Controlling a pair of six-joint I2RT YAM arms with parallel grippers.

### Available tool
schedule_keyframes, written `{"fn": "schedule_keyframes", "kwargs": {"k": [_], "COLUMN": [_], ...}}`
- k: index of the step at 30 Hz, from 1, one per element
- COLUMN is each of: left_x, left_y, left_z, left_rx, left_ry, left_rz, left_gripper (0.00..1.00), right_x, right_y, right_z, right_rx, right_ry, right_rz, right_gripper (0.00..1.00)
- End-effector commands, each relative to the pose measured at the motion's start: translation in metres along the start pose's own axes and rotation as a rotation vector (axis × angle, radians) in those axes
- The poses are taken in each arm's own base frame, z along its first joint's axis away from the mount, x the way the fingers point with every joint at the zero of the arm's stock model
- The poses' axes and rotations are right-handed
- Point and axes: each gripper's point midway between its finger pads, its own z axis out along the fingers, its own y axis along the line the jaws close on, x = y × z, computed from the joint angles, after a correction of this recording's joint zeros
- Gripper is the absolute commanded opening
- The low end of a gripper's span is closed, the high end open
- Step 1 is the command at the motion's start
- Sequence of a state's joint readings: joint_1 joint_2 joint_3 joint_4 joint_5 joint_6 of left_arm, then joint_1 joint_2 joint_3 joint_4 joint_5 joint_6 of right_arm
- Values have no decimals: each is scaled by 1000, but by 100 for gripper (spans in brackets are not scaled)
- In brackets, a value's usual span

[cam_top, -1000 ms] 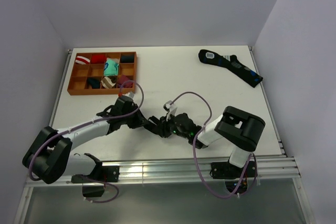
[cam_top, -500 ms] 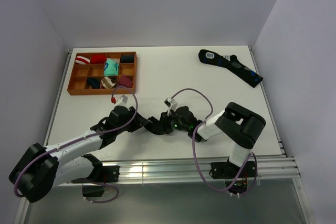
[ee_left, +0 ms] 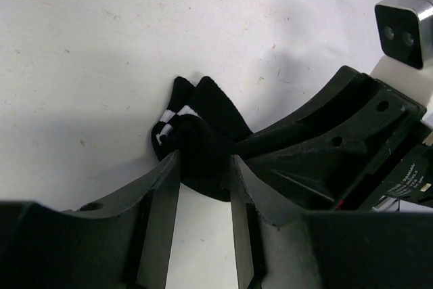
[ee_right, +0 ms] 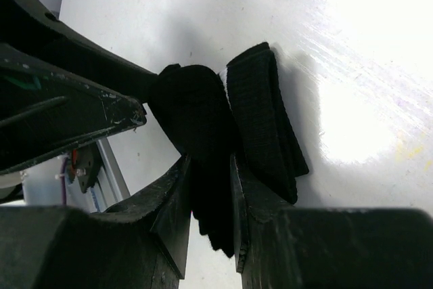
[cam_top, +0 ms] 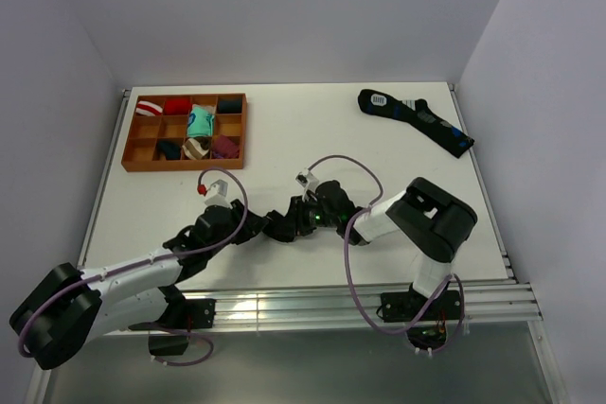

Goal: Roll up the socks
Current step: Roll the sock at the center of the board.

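Note:
A black sock (cam_top: 281, 227) with white stripes lies bunched on the white table between my two grippers. In the left wrist view the sock (ee_left: 197, 133) lies just beyond my left gripper's (ee_left: 203, 170) fingertips, which are open and off it. In the right wrist view my right gripper (ee_right: 211, 187) is shut on a fold of the same sock (ee_right: 196, 116), with a ribbed cuff (ee_right: 264, 120) lying beside it. In the top view the left gripper (cam_top: 258, 227) and the right gripper (cam_top: 301, 219) face each other across the bundle.
A dark sock pair with blue marks (cam_top: 417, 120) lies at the back right. A wooden divided tray (cam_top: 127, 144) with several rolled socks stands at the back left. The table's front rail runs just behind the arm bases.
The left arm has swung further left, and the right gripper has turned in place. Only the right gripper has stayed on the black sock.

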State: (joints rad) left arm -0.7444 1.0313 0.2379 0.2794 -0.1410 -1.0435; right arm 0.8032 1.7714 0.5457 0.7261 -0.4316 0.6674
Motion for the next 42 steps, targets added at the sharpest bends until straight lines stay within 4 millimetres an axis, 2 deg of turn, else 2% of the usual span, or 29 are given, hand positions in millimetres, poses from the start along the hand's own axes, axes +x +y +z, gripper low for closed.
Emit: {"fn": "schedule_keyframes", "kwargs": {"k": [1,9,20,22,26,28,35,42], "left_x": [-4,5,2,2,5,9,7,16], "left_y": [-6,4,9,11,8,11,-2,5], "left_z": [0,-3,-17,-17,-12,-9,0,12], "left_rx": [31,45,73,70,74,69,101,37], "left_ry": [-46,-68,-129,-133,-121,-113,-123,-92], "left_rz": [-11,-30,-20,-18,-9,-9,-31,-39], "left_gripper": [40,42,43,49,49,55,59,59], "right_x": [121,124,128,129,131,131,128,126], "right_y": [-84,-83,-87,-88,-89,-87,-85,-83], "right_z": [-46,-44,-48,-48,-46,-45,-43,-44], "right_rx": [361,350,347,353,345,336,332,328], "right_ry": [402,448,499,505,511,514,520,526], "right_rz": [216,290,366,367,386,398,407,408], "right_gripper": [22,21,21,21,20,20,20,20]}}
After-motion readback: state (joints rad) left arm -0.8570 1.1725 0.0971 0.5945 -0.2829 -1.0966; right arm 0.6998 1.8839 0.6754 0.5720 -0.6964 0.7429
